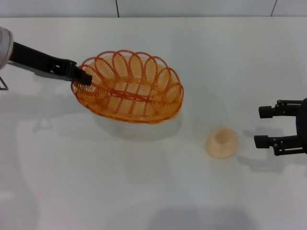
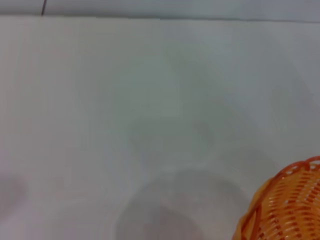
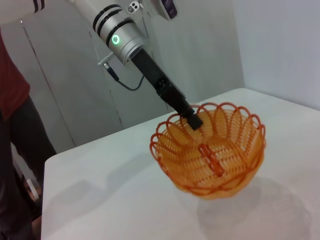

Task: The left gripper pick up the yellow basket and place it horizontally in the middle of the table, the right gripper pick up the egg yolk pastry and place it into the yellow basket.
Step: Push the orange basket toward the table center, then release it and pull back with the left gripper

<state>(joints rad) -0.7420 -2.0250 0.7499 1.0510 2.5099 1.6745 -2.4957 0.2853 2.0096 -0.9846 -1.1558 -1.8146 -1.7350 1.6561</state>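
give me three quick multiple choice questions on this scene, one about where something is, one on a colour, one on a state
1. Where is the egg yolk pastry?
A. inside the basket
B. on the table, between the basket and the right gripper
C. held by the left gripper

2. What colour is the yellow basket?
A. orange-yellow
B. blue
C. green

3. What state is the basket in?
A. lying flat, untouched
B. upside down
C. gripped at its rim by the left gripper and tilted

Answers: 1 B, the pastry lies alone on the white surface. 2 A, its wires show orange-yellow in every view. 3 C, the jaws close on the rim and a shadow shows beneath it.
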